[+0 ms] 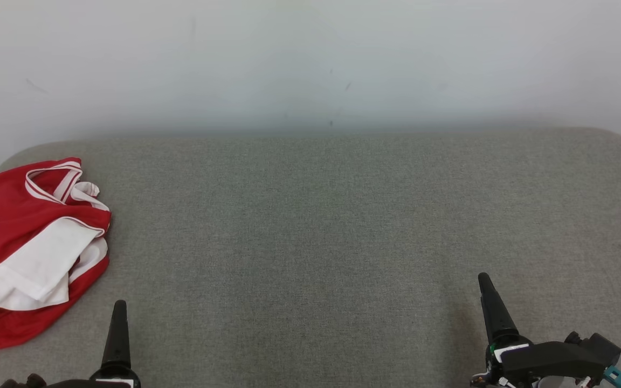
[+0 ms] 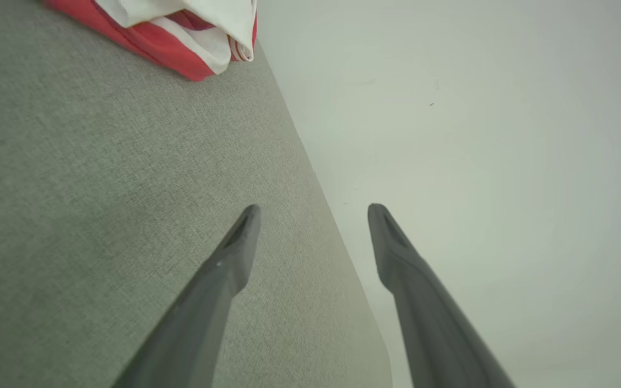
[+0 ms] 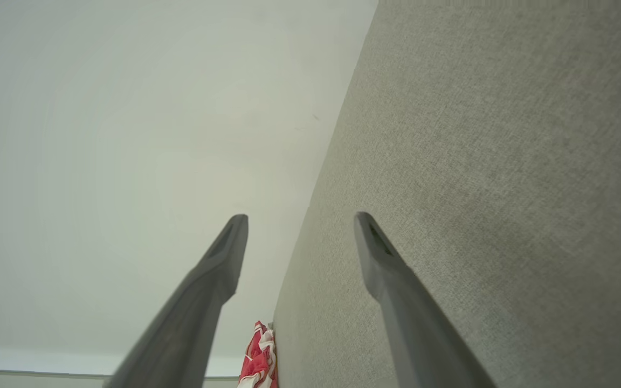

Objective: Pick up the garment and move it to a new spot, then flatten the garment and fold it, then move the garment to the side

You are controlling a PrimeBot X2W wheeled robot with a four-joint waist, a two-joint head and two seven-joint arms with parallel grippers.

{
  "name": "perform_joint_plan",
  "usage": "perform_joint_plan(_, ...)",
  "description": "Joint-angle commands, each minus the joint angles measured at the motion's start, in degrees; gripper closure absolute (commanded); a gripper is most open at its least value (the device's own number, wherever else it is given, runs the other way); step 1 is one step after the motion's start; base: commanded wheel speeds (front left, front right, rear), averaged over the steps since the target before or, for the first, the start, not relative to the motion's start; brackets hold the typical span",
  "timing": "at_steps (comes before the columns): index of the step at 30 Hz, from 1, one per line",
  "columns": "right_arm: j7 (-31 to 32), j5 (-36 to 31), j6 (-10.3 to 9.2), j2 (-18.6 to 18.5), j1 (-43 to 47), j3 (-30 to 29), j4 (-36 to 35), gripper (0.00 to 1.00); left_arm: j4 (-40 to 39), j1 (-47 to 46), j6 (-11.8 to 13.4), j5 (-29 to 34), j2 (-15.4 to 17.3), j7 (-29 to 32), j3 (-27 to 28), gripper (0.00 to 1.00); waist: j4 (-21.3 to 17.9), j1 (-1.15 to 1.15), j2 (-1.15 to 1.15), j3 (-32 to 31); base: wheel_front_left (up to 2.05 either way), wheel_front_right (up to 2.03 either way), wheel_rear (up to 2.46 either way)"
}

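Garment (image 1: 25,253), red, white-trimmed, crumpled

Red garment (image 1: 14,215), black white-edged lettering cut off at the edge; only an "S" readable

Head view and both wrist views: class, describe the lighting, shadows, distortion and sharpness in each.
Head view: soft, even light with no glare, and only faint shadows under the red jersey and beside the right gripper on the grey surface. Left wrist view: the surface's edge bows slightly, and the left gripper looks soft-edged. Right wrist view: the edge curves more plainly, and the right gripper is equally soft.
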Motion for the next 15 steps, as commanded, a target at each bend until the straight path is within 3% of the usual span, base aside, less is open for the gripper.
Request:
perform_joint_plan(1, -0.60, -2.40, -0.03, -0.04, -0.47, 0.41, -1.18, 0.00, -1.15, -0.24, -0.20, 3.20, 0.32, -0.63, 0.13, 0.00, -0.01, -0.01, 0.00, 0.04, 0.00, 0.00, 0.00)
perform_joint_plan(15, -3.31, -15.94, -0.04, -0.03, -0.24, 2.06, -1.40, 0.00, -2.28, 0.60, 0.87, 19.40, 0.39, -3.35, -1.31, 0.00, -0.08, -0.01, 0.00, 0.28, 0.00, 0.00, 0.00)
